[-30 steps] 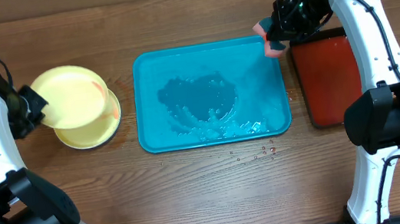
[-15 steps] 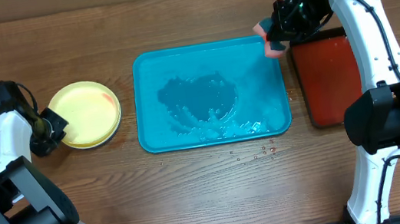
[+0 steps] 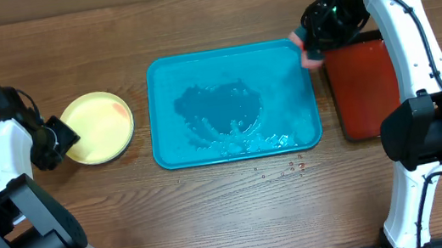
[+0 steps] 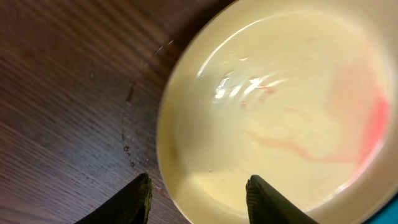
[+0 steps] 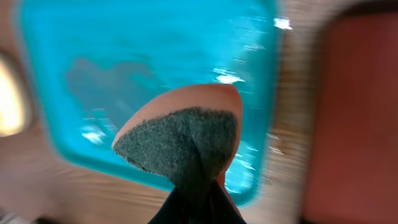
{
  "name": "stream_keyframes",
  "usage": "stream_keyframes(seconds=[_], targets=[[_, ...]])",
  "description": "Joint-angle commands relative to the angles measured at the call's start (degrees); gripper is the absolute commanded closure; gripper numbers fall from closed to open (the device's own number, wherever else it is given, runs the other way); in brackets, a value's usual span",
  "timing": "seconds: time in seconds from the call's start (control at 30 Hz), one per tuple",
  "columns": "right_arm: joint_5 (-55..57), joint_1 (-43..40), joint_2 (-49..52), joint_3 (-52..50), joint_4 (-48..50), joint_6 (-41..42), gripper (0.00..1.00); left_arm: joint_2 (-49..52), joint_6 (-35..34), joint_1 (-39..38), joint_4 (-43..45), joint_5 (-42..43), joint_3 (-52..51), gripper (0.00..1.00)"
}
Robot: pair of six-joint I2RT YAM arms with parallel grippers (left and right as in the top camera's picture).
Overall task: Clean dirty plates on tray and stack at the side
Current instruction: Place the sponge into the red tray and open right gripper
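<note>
Overhead.
- Left gripper [image 3: 67, 141]: at the left edge of the plates [image 3: 102, 128], on the tabletop [image 3: 216, 219] left of the tray [image 3: 160, 106]. How wide it stands cannot be read here.
- Plates: show as a single pale yellow disc with a pink-red smear toward its right side. How many lie under it cannot be told. Near the tray, not touching it.
- Tray: teal, empty of plates, long axis running left to right across the picture, wet patches at centre and along the near side.
- Right gripper [image 3: 310, 45]: above the tray's far right corner, pinching a pinkish sponge [image 3: 310, 60].
- Dark red tray [image 3: 362, 92]: just right of the teal one, long axis running front to back.
- Small crumbs [image 3: 292, 168]: on the wood in front of the tray.

Left wrist.
- Fingers [image 4: 139, 198] spread wide, nothing gripped. The plate's rim passes between them, one fingertip over bare wood and the other over the plate's inside. Contact with the rim cannot be told.
- Only this view shows the thin pink streaks across the plate's floor and the glossy wet sheen.

Right wrist (blurred).
- Gripper closed on the sponge, which is folded to a point. Its dark grey scouring face is turned to the camera, with the orange backing behind, a detail the overhead does not give.
- Below are the teal tray and, to the right, the dark red tray.
</note>
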Motion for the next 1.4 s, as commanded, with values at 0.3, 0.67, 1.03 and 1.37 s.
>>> stream_keyframes(seconds=[0.3, 0.67, 1.03, 1.37], targets=[[25.4, -5.8, -0.1, -4.9, 4.7, -3.5, 0.96, -4.8, 11.4, -12.5, -8.7, 3.9, 13.7, 0.40], [22.7, -11.2, -0.1, -22.9, 15.9, -10.5, 0.96, -4.8, 11.4, -27.8, -5.5, 0.9, 13.7, 0.25], [20.5, -11.5, -0.1, -33.9, 25.4, -13.0, 0.88, -4.8, 11.4, -29.7, -4.2, -0.1, 13.7, 0.00], [18.4, -11.5, -3.0, -26.4, 17.4, -12.4, 0.00, -4.8, 11.4, -29.6, -4.2, -0.1, 13.7, 0.00]])
